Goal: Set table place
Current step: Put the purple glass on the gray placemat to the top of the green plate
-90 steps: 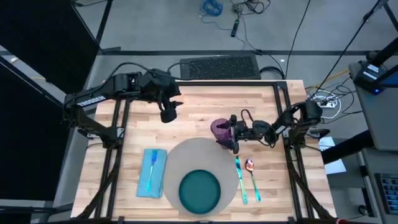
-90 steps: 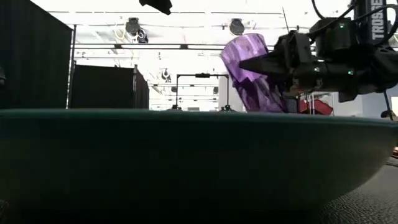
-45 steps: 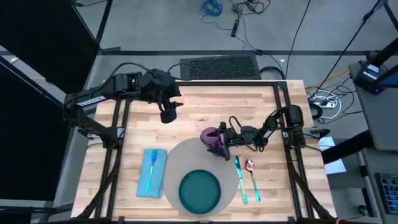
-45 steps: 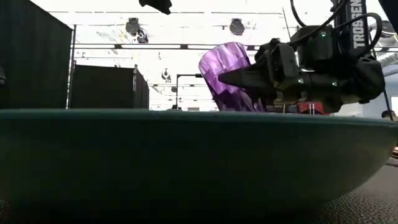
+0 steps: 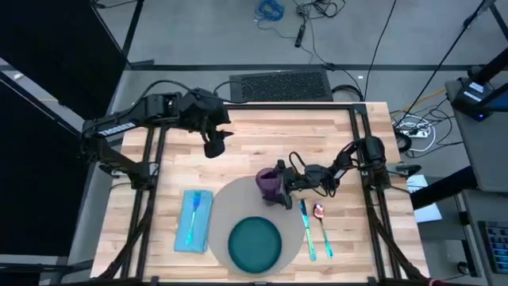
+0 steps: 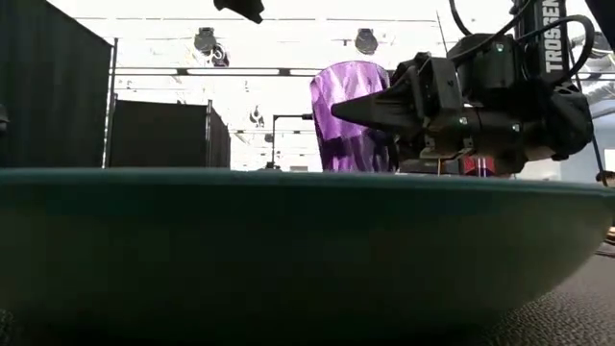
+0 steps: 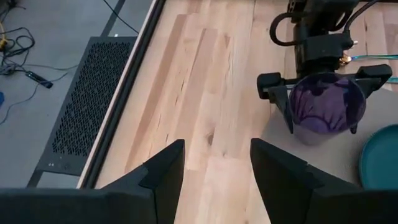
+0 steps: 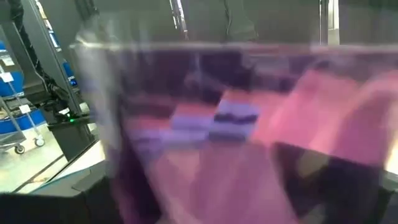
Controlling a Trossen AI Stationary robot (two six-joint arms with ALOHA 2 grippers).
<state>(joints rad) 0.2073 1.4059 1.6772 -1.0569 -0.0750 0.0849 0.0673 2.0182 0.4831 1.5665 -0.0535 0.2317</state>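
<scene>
The right arm reaches low across the desk (image 5: 246, 143), its claw (image 5: 279, 182) clamped around the one purple cup (image 5: 267, 181), upright at the mat's (image 5: 238, 199) far edge. The left claw (image 5: 215, 145) hangs parted over the far left. One teal plate (image 5: 255, 243), one napkin (image 5: 194, 221), three cutlery pieces.

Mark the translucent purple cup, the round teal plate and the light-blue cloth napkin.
translucent purple cup (image 5: 268, 182): high view, on its open mouth.
round teal plate (image 5: 255, 242): high view, on its centre.
light-blue cloth napkin (image 5: 201, 224): high view, on bare cloth beside the cutlery.
</scene>
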